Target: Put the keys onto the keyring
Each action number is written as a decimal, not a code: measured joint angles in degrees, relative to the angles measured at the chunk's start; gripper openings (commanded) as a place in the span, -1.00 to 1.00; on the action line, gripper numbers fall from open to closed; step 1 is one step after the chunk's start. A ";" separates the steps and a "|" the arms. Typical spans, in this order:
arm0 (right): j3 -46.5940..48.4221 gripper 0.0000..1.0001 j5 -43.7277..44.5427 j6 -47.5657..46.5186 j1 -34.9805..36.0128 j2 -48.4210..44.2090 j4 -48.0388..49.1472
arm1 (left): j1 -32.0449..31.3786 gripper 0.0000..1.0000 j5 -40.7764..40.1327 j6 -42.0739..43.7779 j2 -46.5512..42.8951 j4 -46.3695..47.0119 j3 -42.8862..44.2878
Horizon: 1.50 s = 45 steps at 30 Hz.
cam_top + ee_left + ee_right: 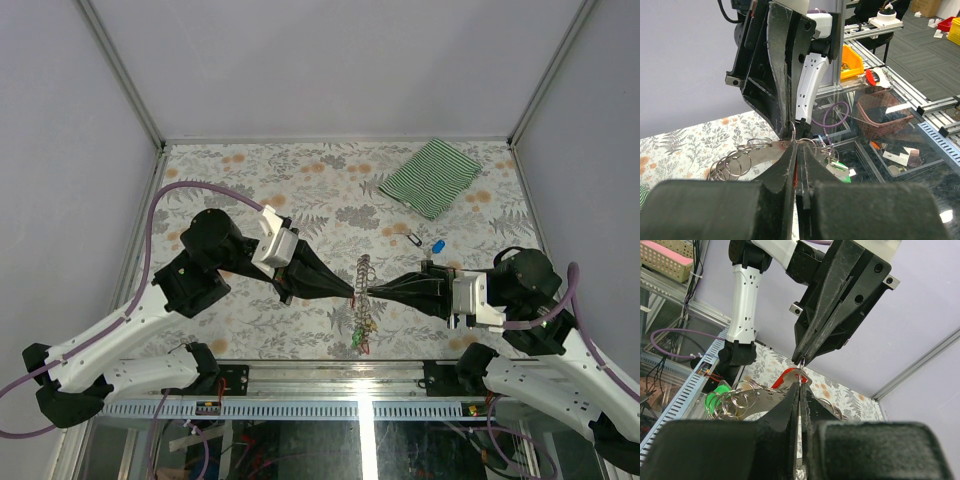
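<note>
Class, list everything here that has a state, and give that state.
Left hand: shut on grey coiled metal keyring.
Right hand: shut on keyring.
Keyring: held between both hands.
Red- and green-tagged keys: bunched at keyring.
Blue-tagged key: loose on floral table.
Black-tagged key: loose on table.
Green-striped cloth: lying flat.

Both arms wear white shells, the left arm (120, 340) at the lower left of the overhead view and the right arm (560, 385) at the lower right, with bulky black joints (212, 238). A thin purple cable (150, 240) loops along each. White wrist blocks (275, 243) lead to the left gripper (350, 293) and right gripper (372, 293) — long, tapering black fingers (840, 300), scuffed grey, on a black mount with round screw holes.
</note>
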 measured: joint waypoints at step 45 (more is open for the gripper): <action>0.00 -0.94 -0.20 0.90 0.00 0.96 1.16 | -0.33 -1.00 1.36 -0.02 0.90 0.00 0.31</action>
